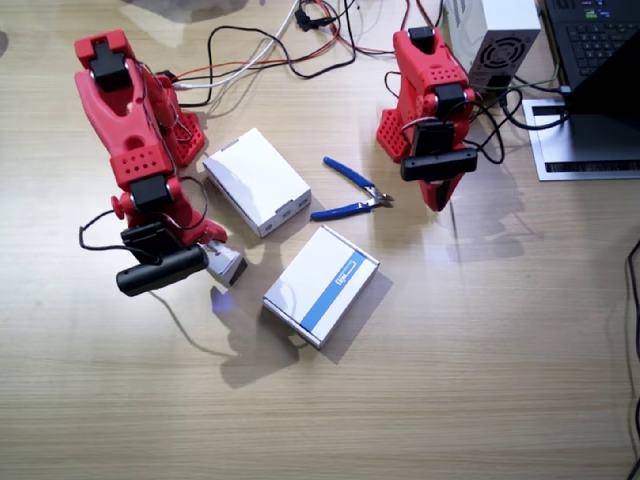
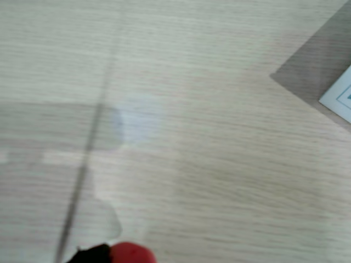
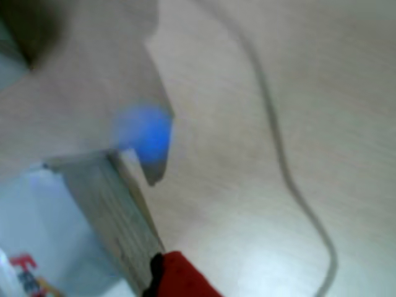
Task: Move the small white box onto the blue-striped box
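The small white box [image 1: 226, 264] hangs just above the table with my right gripper [image 1: 215, 258] shut on it. In a wrist view it fills the lower left corner, the small white box [image 3: 37, 247] showing a red logo, with a red fingertip [image 3: 179, 275] beside it. The blue-striped box [image 1: 322, 285] lies flat on the table a short way to the right of that gripper, apart from it. My left gripper [image 1: 438, 198] points down near its base, shut and empty. In a wrist view only a corner of the blue-striped box [image 2: 340, 96] shows.
A larger plain white box [image 1: 256, 180] lies behind the striped one. Blue-handled pliers [image 1: 350, 195] rest between the arms. Cables [image 1: 280, 50] run along the back. A grey power unit [image 1: 495, 40] and a laptop [image 1: 600, 60] stand at the back right.
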